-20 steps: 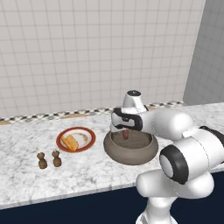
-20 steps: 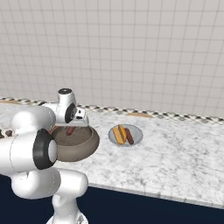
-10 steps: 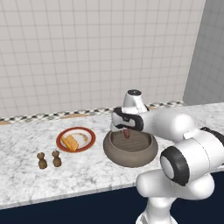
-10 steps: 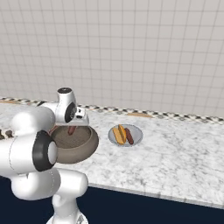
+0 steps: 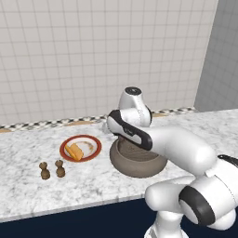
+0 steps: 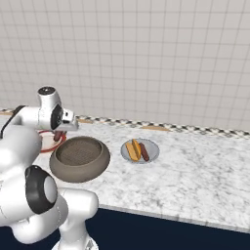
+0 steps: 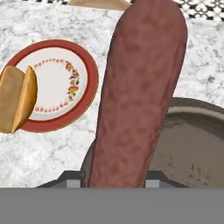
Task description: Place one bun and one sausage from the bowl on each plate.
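Fingers (image 7: 74, 178) show as little more than two grey stubs at the foot of the hand view, clamped on a sausage (image 7: 138, 92) that rises between them and blocks much of what lies beyond; in the right base view the gripper (image 6: 59, 135) is tucked under the white wrist, with a short dark-red piece of that sausage hanging from it, and in the left base view the forearm covers it altogether. Under everything runs the speckled marble table (image 5: 28, 186), its far edge lined by a checkered strip. On it the wide brownish-grey bowl (image 6: 78, 168) sits below the hand; its floor looks bare in the right base view, while in the left base view the arm hides the far side of its inside. To the bowl's left lies the red-rimmed plate (image 5: 93, 142), carrying a bun (image 5: 74, 151) on its left half; from the right base only a red arc of this plate peeks out behind the arm. On the bowl's other side the plain grey plate (image 6: 152, 145) holds a second bun (image 6: 132, 150) and a second sausage (image 6: 144, 152) side by side. Two small brown shakers (image 5: 52, 170) stand close together near the table's front edge, well left of the bowl.
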